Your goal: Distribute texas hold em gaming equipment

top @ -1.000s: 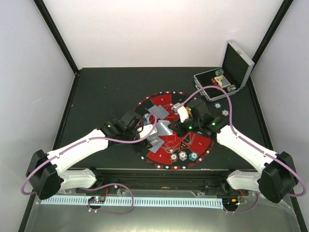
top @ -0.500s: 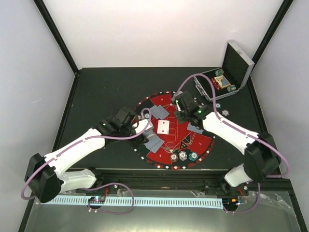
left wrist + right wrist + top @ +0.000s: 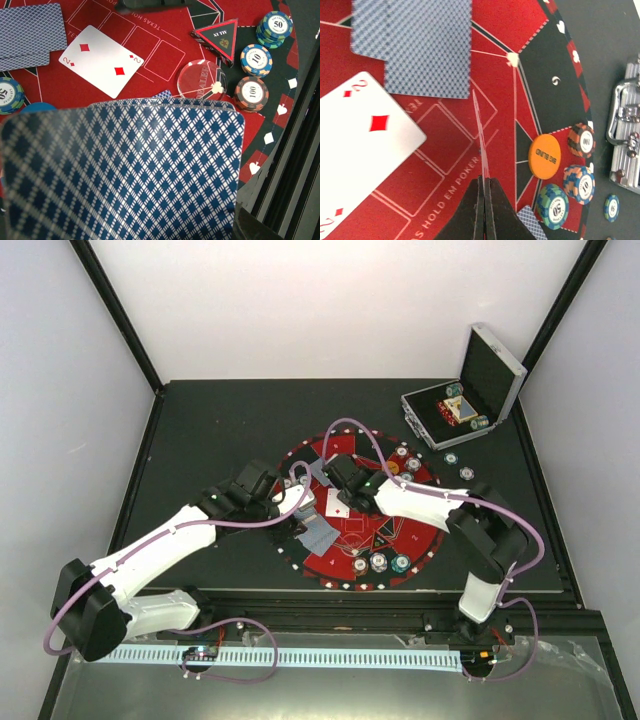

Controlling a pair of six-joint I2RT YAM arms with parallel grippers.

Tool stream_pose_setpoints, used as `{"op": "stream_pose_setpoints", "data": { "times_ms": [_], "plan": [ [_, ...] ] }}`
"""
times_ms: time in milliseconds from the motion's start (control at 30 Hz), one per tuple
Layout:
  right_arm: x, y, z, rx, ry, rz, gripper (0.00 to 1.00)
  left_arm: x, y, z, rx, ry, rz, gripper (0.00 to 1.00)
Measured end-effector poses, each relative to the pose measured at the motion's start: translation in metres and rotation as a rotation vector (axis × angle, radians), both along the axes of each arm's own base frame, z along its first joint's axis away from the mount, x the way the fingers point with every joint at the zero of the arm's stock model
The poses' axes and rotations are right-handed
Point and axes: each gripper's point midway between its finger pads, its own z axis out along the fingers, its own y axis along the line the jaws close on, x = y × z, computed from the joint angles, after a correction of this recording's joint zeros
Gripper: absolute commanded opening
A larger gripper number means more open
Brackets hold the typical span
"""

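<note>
The right tool (image 3: pixel 483 181) has swung left across the mat (image 3: pixel 435 150), pinched on a card (image 3: pixel 478 125) that juts edgewise ahead of it. A face-up two (image 3: pixel 365 135) now lies to its left. The left tool (image 3: pixel 293 502) clamps the deck (image 3: pixel 125 170). Dealing looks underway.

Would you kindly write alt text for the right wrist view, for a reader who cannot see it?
The right gripper pinches a playing card edge-on over the red mat. A face-up two of diamonds lies to the left, face-down cards above, and an orange disc and chips to the right.
</note>
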Motion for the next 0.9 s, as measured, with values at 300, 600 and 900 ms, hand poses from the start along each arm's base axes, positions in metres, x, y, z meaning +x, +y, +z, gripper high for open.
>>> {"op": "stream_pose_setpoints", "data": {
  "times_ms": [300, 600, 900],
  "plan": [
    [-0.022, 0.026, -0.023, 0.010, 0.103, 0.119, 0.01, 0.000, 0.000, 0.000, 0.000, 0.000, 0.000, 0.39],
    [-0.042, 0.034, -0.043, 0.037, 0.237, 0.174, 0.01, 0.000, 0.000, 0.000, 0.000, 0.000, 0.000, 0.39],
    [-0.054, 0.040, -0.048, 0.068, 0.309, 0.202, 0.19, 0.000, 0.000, 0.000, 0.000, 0.000, 0.000, 0.39]
  ]
}}
